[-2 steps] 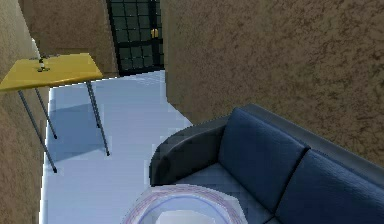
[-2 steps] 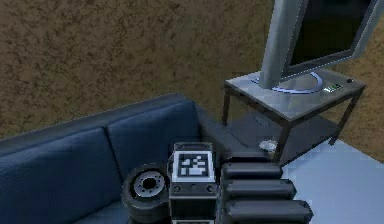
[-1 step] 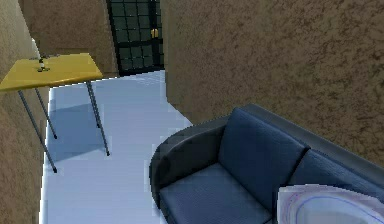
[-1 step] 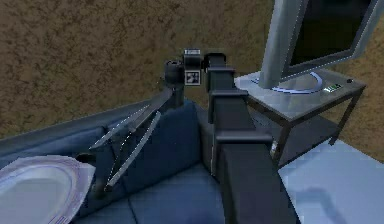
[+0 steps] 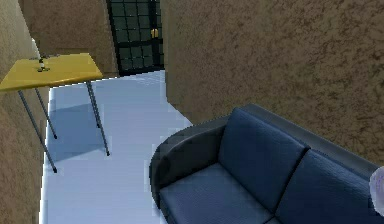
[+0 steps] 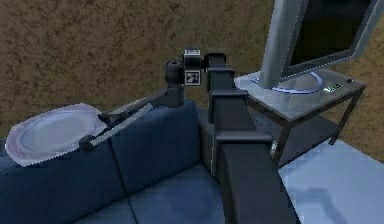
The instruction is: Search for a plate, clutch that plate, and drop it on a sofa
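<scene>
A pale round plate (image 6: 42, 136) hangs tilted at the far end of my gripper (image 6: 92, 136), just above the backrest of a dark blue sofa (image 6: 130, 170). The gripper holds the plate. My arm (image 6: 235, 130) reaches out over the sofa's right part, with the two white marker squares (image 6: 195, 68) at its end. In the forward view the sofa (image 5: 250, 165) takes up the lower right, and a pale rim of the plate (image 5: 378, 188) shows at the right edge.
A grey stand (image 6: 315, 100) with a flat screen (image 6: 315, 35) is right of the sofa. In the forward view, a yellow table (image 5: 55, 72) on thin legs stands at left with a small item (image 5: 42, 68) on it. Pale floor leads to a dark door (image 5: 133, 35). Brown walls flank the passage.
</scene>
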